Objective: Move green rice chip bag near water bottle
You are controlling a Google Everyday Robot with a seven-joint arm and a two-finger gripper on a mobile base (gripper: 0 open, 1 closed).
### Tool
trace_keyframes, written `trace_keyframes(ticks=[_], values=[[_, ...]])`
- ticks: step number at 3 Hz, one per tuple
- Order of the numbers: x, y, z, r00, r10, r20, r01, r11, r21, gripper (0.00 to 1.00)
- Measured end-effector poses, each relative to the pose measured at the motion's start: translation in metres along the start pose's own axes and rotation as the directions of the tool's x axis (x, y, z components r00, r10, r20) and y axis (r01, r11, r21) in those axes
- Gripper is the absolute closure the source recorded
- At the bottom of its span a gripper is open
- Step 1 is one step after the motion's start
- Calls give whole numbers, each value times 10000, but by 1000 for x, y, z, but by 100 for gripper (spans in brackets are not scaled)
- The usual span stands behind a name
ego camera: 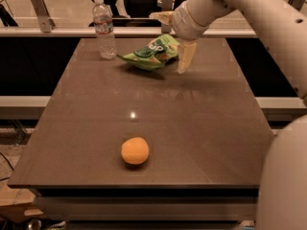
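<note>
At upper centre the gripper (175, 36) hides the right end of the green rice chip bag (149, 52), while the frame's right edge cuts off the arm (271, 16).
</note>
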State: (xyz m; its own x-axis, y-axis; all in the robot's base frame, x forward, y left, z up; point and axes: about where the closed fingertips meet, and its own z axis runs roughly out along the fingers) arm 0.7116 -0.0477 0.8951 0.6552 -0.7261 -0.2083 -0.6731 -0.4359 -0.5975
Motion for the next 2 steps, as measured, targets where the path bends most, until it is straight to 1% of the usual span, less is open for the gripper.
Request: trace_keyframes(ticks=[1,2], values=[[-3,15,-11,9997,-240,40,237,9980,594,0],[-1,25,-31,9986,-219,-484,272,9933,1119,0]])
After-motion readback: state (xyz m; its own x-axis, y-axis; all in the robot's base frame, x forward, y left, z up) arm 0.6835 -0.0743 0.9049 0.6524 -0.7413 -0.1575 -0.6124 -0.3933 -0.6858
